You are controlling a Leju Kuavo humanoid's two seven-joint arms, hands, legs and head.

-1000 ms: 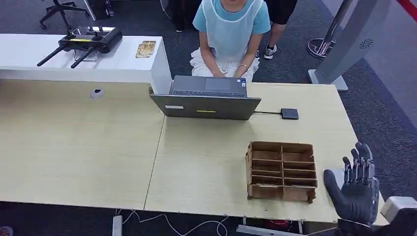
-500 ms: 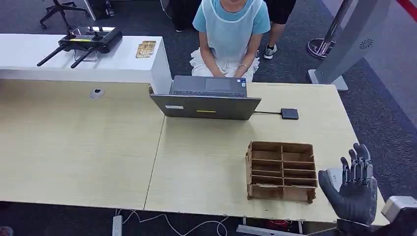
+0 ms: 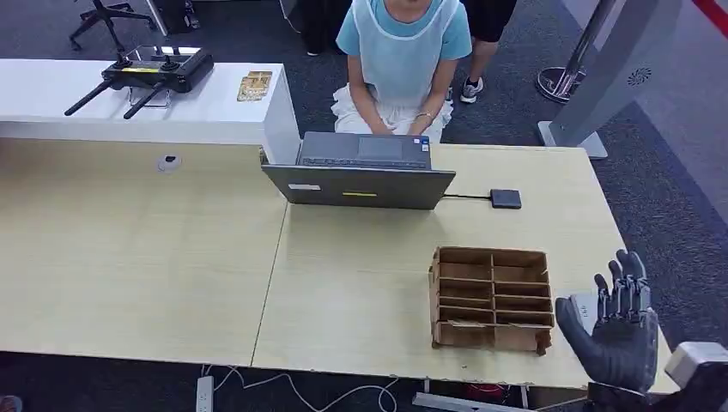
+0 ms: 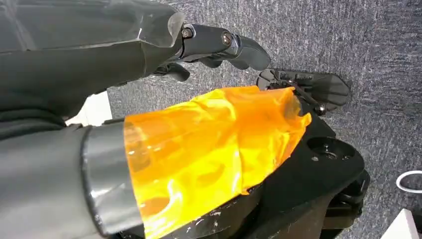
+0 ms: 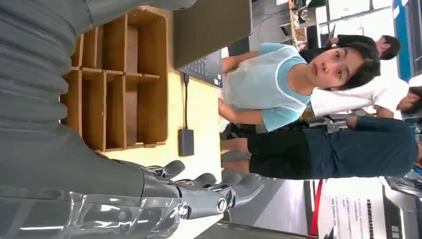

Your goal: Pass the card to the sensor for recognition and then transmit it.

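Pale wood desk spans the head view, w/ a white counter along its far left edge. On that counter: a black controller w/ antennas and, further right, a small stack of tan cards. Whether one of these is the task card can't be told at this res.

Mid-desk, an open grey laptop faces a seated person in a light blue top. A cable runs from the laptop's right side to a small black sensor pad lying flat on the desk.

Nearer the robot and right of centre sits a brown divided organiser tray, compartments look bare.

Just right of the tray, at the desk's near right corner, the right hand is raised, thumb side toward the tray, fingers spread and upright, holding nothing; not touching the tray.

Left hand appears in its wrist view above grey carpet, thumb wrapped in orange film; fingers extended, nothing in them as far as can be seen.
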